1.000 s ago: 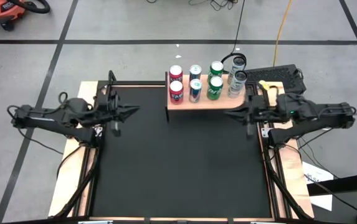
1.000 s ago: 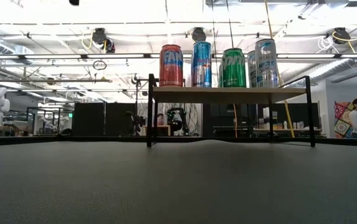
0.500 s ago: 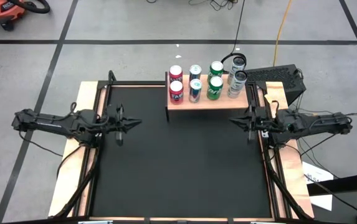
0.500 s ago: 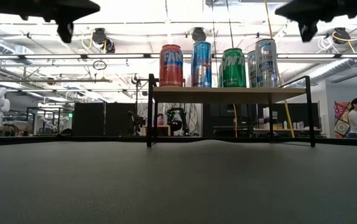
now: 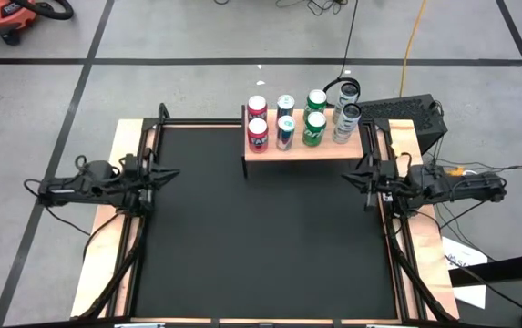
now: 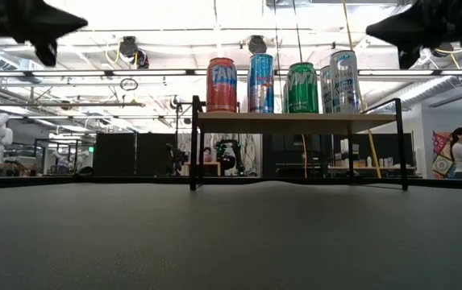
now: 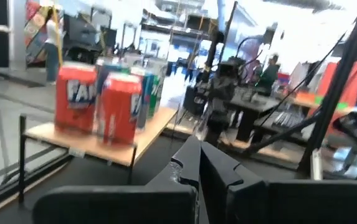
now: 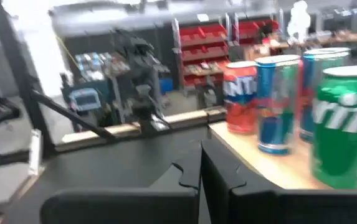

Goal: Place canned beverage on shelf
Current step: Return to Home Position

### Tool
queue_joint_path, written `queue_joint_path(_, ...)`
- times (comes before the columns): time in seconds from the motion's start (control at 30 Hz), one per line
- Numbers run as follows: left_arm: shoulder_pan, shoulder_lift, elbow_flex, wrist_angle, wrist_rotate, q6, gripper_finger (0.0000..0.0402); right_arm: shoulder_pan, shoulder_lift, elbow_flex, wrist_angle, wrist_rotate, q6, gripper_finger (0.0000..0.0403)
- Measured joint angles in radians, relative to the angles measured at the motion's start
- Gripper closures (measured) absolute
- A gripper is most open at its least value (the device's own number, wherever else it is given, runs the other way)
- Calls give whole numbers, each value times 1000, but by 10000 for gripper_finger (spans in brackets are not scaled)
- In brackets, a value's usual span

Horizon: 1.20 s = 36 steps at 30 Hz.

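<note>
Eight cans (image 5: 285, 133) stand upright on the shelf (image 5: 324, 149), which sits at the far edge of the desk (image 5: 261, 246). They form four pairs front to back: red, blue-white, green, silver. Sealed or full: cannot tell from here. Left claw (image 5: 168, 172) is at the desk's left edge, fingers pressed together, holding nothing. Right claw (image 5: 352, 175) is at the right edge, likewise closed and empty, near the shelf's right front leg. Judgement: placing looks complete. For homing, draw each arm straight outward, the right one away from that leg so the silver pair is not jarred
</note>
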Motion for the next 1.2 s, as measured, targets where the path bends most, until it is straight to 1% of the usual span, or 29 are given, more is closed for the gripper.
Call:
queue_joint_path(0.07,0,-3,-36,6,-5,11,391,0,-17,-64,93,-17,-2,403)
queue_joint_path(0.17,0,0,-64,12,11,117,391,0,-31,-132,170,-61,19,403)
queue_joint_path(0.27,0,-4,-75,4,15,133,391,0,-48,-171,172,-69,25,403)
queue_joint_path(0.37,0,-4,-73,2,40,151,391,0,-70,-206,173,-69,24,403)
queue_joint_path(0.47,0,-4,-79,-24,39,154,391,0,-94,-229,183,-69,31,403)
queue_joint_path(0.63,0,-4,-150,60,41,150,391,0,-137,-261,185,-67,20,403)
queue_joint_path(0.77,0,-4,-206,161,53,142,391,0,-175,-305,234,-65,19,403)
queue_joint_path(0.83,0,-4,-223,162,55,129,391,0,-190,-326,250,-66,30,403)
queue_joint_path(0.9,0,-4,-243,178,62,125,391,0,-191,-325,223,-65,31,403)
queue_joint_path(1.0,0,-4,-298,282,87,123,391,0,-190,-326,219,-65,19,403)
queue_joint_path(1.1,0,-4,-306,297,103,119,391,0,-190,-327,221,-65,17,403)
queue_joint_path(1.2,0,-4,-306,279,144,127,391,0,-190,-327,224,-65,18,403)
